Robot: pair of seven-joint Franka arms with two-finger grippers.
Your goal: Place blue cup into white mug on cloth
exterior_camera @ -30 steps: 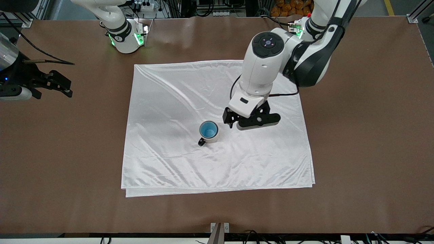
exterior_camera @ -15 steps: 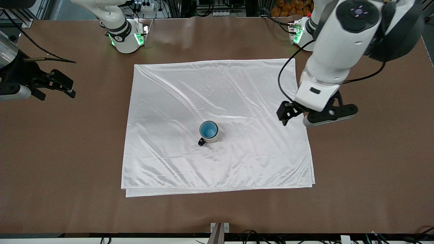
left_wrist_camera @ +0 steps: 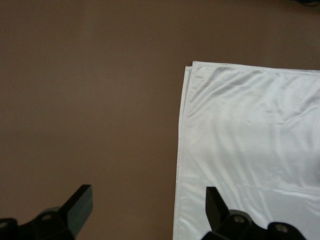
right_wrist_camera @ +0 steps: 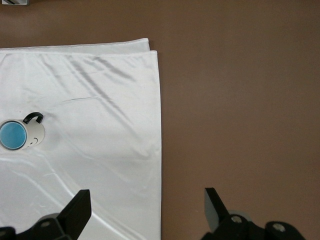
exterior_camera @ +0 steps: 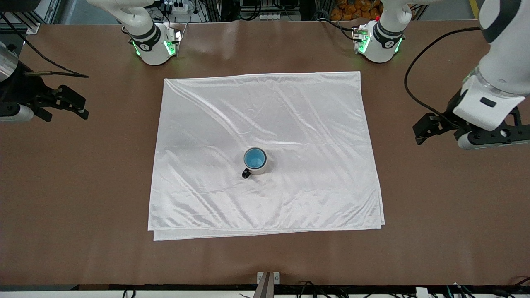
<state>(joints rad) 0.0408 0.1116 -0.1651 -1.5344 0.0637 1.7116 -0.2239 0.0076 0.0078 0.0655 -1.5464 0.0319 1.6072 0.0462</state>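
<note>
Centrally, the blue cup [exterior_camera: 254, 157] is being held upright inside the white mug [exterior_camera: 260, 167] on the cloth [exterior_camera: 314, 124], midway between the worktop's long edges. The left gripper [exterior_camera: 422, 131] is being kept spread apart over bare worktop near the left arm's short edge; the right gripper [exterior_camera: 78, 104], likewise spread apart, is being held waiting near the right arm's short edge.

I am looking at a robotics lab: two arm bases [exterior_camera: 154, 44] with glowing green status lights are sitting bolted along one edge of a bare brown desk [exterior_camera: 434, 207], with aluminium frame rails [exterior_camera: 22, 18], cables and a power strip [exterior_camera: 176, 6] running past that edge.
</note>
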